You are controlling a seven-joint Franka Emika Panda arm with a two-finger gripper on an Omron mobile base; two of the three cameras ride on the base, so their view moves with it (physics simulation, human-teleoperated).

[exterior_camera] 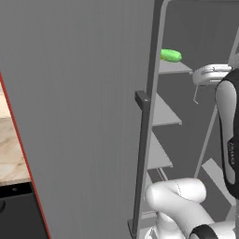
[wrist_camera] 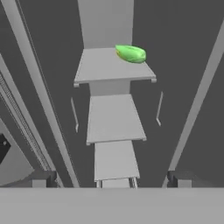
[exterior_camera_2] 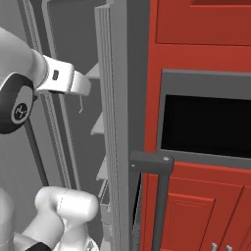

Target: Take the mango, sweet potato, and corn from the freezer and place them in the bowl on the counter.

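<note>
The freezer [exterior_camera: 84, 116] stands open, the broad grey closed door [exterior_camera_2: 115, 122] beside it taking up the left half of the left base view. A dark bar handle [exterior_camera: 142, 154] runs down the door's edge, and the open freezer door's own handle [exterior_camera_2: 159, 196] shows in the right base view in front of the red cabinets [exterior_camera_2: 201, 206] and a black appliance front [exterior_camera_2: 206, 122]. The open door stands between the arm and those cabinets.

Inside the freezer, grey shelves [wrist_camera: 113, 122] step down one below another. On the top shelf [wrist_camera: 111, 65] lies a bright green oblong item [wrist_camera: 130, 53], near the shelf's right rear corner; it also shows in the left base view [exterior_camera: 171, 55] just past the door's edge. Whether it is the mango or the corn cannot be told. The lower shelves seen from the hand are bare.

The gripper [wrist_camera: 111, 178] points into the open freezer, well short of the green item, with its jaws spread wide apart and nothing between them. The two dark fingertips [wrist_camera: 43, 178] sit at either side of the lowest shelves. In the left base view the white hand [exterior_camera: 210, 74] hangs just right of the top shelf, level with it.

At the far left, a strip of marbled table [exterior_camera: 11, 149] shows beside the freezer's red-edged side.
</note>
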